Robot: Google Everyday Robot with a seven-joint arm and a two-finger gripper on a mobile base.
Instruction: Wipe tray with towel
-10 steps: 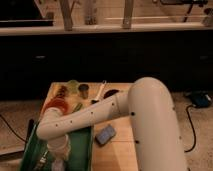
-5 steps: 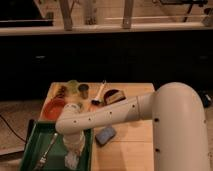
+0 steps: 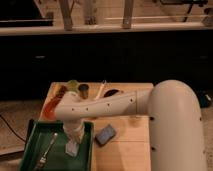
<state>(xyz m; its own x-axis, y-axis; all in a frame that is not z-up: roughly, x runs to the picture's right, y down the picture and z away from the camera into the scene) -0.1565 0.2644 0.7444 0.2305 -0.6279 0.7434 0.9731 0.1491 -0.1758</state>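
A green tray (image 3: 35,131) sits at the front left of the wooden table (image 3: 125,152). My white arm (image 3: 105,106) reaches left across the table and bends down into the tray. My gripper (image 3: 72,146) is low over the tray floor, in its right half. A pale patch (image 3: 71,149) lies right under the gripper on the tray floor; it looks like the towel, but I cannot tell it apart from the gripper. A metal fork (image 3: 46,150) lies in the tray to the left of the gripper, apart from it.
A dark blue-grey block (image 3: 105,135) lies on the table just right of the tray. Behind the arm stand an orange dish (image 3: 50,107), a green cup (image 3: 73,85), a brown cup (image 3: 83,90), a white utensil (image 3: 102,89) and a dark bowl (image 3: 113,93). A dark counter stands behind.
My gripper and the pale patch under it have moved right across the tray floor, from its middle to its right half. The fork has not moved.
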